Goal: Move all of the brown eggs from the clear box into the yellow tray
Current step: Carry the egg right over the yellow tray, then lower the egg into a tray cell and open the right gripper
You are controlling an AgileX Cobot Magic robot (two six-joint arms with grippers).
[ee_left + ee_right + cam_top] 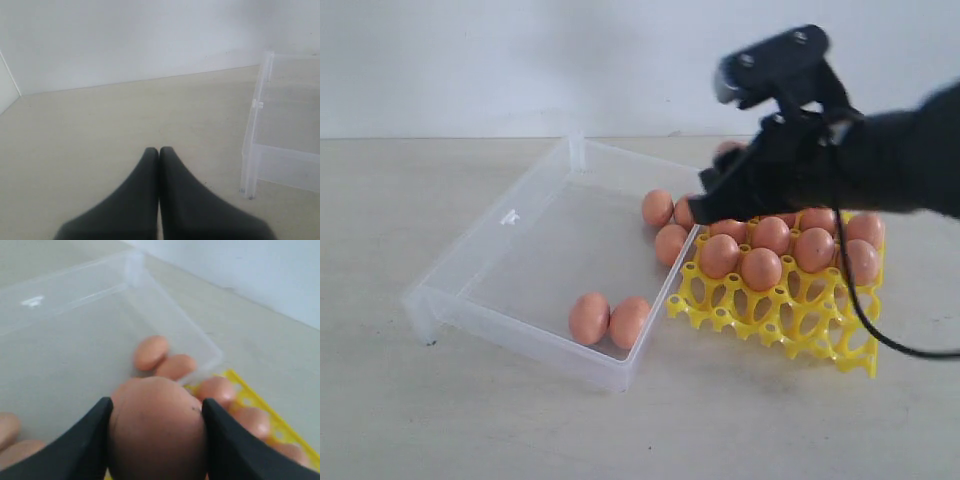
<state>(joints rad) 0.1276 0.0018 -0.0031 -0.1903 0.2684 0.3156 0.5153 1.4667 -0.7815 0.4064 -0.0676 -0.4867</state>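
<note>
My right gripper (155, 405) is shut on one brown egg (157, 435), held above the seam between the clear box (500, 215) and the yellow tray (790, 320). In the exterior view this gripper (705, 203) hides most of that egg. Two brown eggs (608, 320) lie at the box's near corner. Three more (670, 225) sit against the box wall beside the tray. Several eggs (760, 268) fill the tray's far cells, and its near cells stand bare. My left gripper (159, 150) is shut on nothing, well above the table beside the box (255, 145).
The pale table (440, 400) spreads all around the box and tray, with a white wall (520, 60) behind. A black cable (865, 315) hangs from the right arm over the tray's right side.
</note>
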